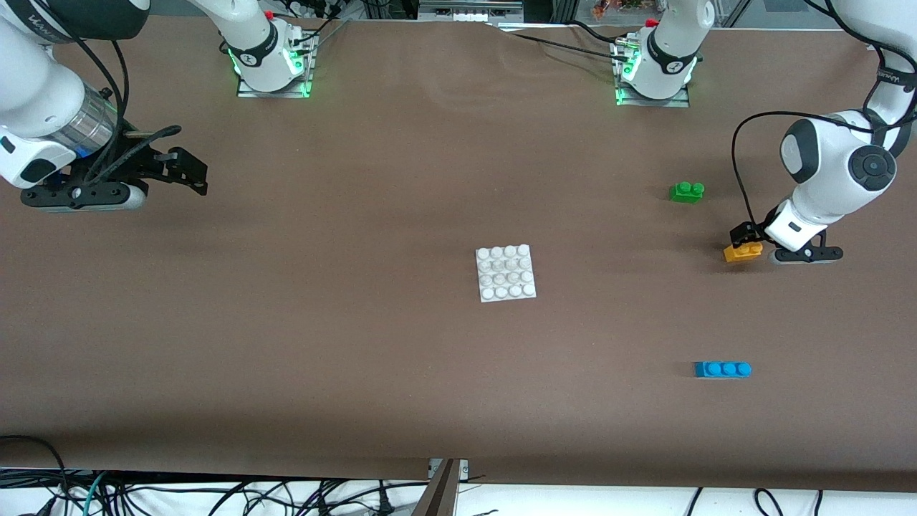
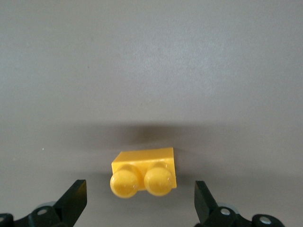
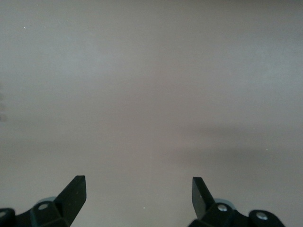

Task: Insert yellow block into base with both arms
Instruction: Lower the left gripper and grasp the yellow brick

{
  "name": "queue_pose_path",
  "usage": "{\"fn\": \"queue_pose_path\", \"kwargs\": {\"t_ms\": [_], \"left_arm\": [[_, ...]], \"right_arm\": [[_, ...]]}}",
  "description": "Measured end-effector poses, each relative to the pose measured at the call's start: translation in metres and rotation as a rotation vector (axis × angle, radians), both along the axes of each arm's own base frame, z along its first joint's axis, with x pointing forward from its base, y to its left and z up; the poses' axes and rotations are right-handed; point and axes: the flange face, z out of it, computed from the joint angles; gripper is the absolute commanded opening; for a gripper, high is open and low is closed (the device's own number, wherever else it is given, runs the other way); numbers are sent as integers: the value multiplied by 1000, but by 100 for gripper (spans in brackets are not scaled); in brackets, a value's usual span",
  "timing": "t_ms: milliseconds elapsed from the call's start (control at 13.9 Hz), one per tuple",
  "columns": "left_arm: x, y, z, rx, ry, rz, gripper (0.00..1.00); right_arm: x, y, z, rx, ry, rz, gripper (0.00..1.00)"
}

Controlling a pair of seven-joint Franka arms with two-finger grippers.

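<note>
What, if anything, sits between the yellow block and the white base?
Nothing visible. The left claw is open around the yellow block; bare table lies between it and the base. Green brick and blue brick sit off that line.

The front camera sits high across the tabletop (image 1: 358,344), looking down toward both arm bases along the upper edge and taking in the whole surface. The left wrist camera looks close down between its claw (image 2: 139,201) at the yellow block (image 2: 144,172), also seen from the front (image 1: 742,251). The right wrist camera looks down, seemingly from higher, on bare tabletop past its claw (image 3: 138,196).
</note>
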Motion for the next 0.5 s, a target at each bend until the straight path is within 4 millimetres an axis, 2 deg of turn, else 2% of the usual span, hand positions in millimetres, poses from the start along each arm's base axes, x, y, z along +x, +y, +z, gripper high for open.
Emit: {"fn": "queue_pose_path", "kwargs": {"t_ms": [216,503], "left_arm": [[1,5,-9,1,-25,6,100],[-2,7,-22,-4,-22,10,97]], "right_arm": [[0,-30,5,1,1,6,99],[-7,-31,14,1,3,14,99]]}}
